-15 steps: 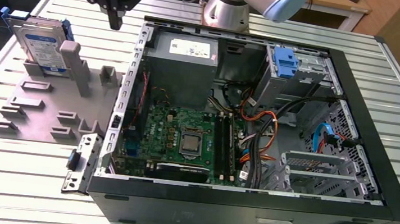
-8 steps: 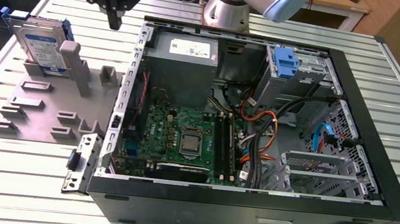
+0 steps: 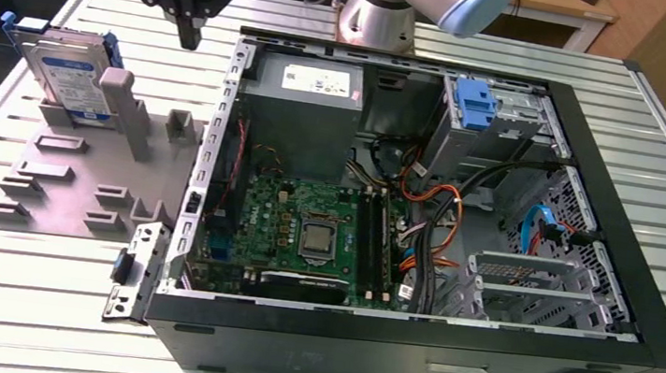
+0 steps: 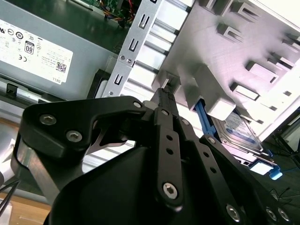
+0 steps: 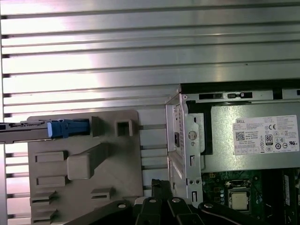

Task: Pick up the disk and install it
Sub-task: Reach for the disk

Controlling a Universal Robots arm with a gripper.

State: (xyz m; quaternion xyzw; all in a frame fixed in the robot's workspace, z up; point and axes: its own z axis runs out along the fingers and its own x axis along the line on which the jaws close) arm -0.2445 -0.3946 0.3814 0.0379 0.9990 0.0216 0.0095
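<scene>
**Claw pressed together above the holder, disk standing apart in its slot**

The writing on show sits on two labels. A white sticker [image 3: 318, 78] with fine print and small marks covers the top of the grey power-supply box [image 3: 304, 108] inside the open computer case [image 3: 629, 230]. A blue-and-white label faces outward on the disk [image 3: 70, 72], its print too small to make out.

The gripper [image 3: 188, 36] hangs in the air with its black fingers pressed together to a single tip, pinching nothing. In the exterior view it hovers near the case's wall, above the far end of the grey holder plate [image 3: 83, 177]. The disk is lower down and towards the exterior view's left of the fingertips, near but clearly not touching.

The disk stands upright on its edge, propped in the holder's slots on the slatted metal table [image 3: 19, 301]. It is a flat silver-grey slab with a blue plastic bracket along its edges. In the second wrist view the gripper [image 4: 165, 93] points at the holder's edge with the disk [image 4: 239, 131] beyond it. In the first wrist view the disk [image 5: 23, 132] shows edge-on, its bracket end [image 5: 68, 127] bright blue.
</scene>
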